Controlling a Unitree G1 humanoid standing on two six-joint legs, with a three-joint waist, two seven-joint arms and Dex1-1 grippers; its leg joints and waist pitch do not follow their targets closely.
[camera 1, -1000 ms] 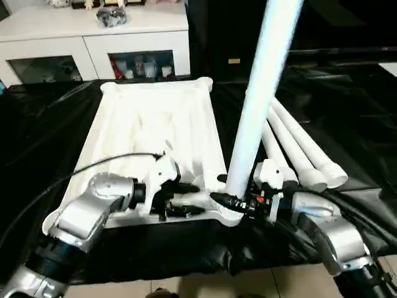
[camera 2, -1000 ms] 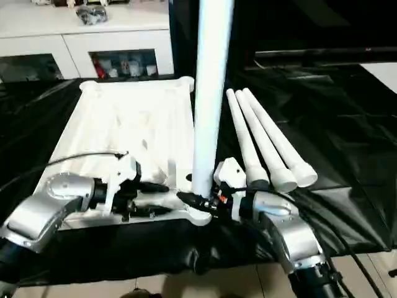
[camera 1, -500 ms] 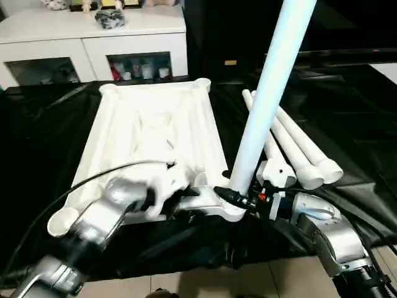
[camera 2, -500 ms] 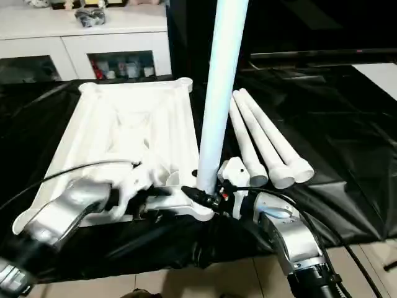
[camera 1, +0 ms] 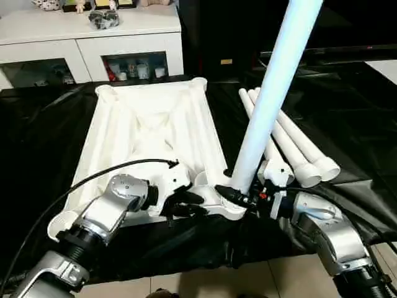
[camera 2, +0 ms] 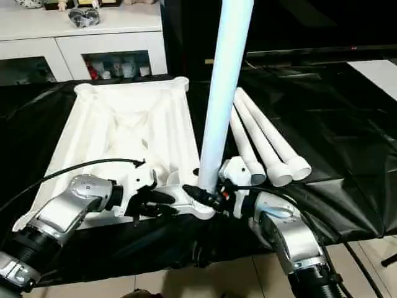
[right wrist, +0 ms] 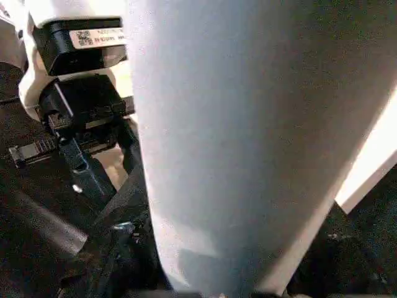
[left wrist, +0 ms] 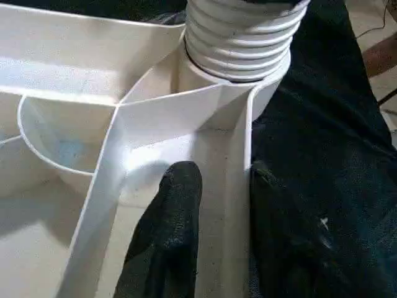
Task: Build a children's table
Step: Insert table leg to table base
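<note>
The white tabletop lies upside down on a black sheet, ribbed side up. One white leg stands in its near right corner socket, leaning slightly right. My right gripper is shut on that leg just above the socket; the leg looms close in the right wrist view. My left gripper is shut on the tabletop's near rim beside that corner. One black finger sits inside the rim wall and the other outside. The leg's threaded end sits in the socket.
Three more white legs lie side by side on the black sheet, right of the tabletop. A white cabinet stands behind. The sheet's front edge meets pale floor near my arms.
My left arm swung and settled lower, its gripper again on the near rim, closer to the leg's corner. The upright leg leans a little more to the right. The camera shifted slightly.
</note>
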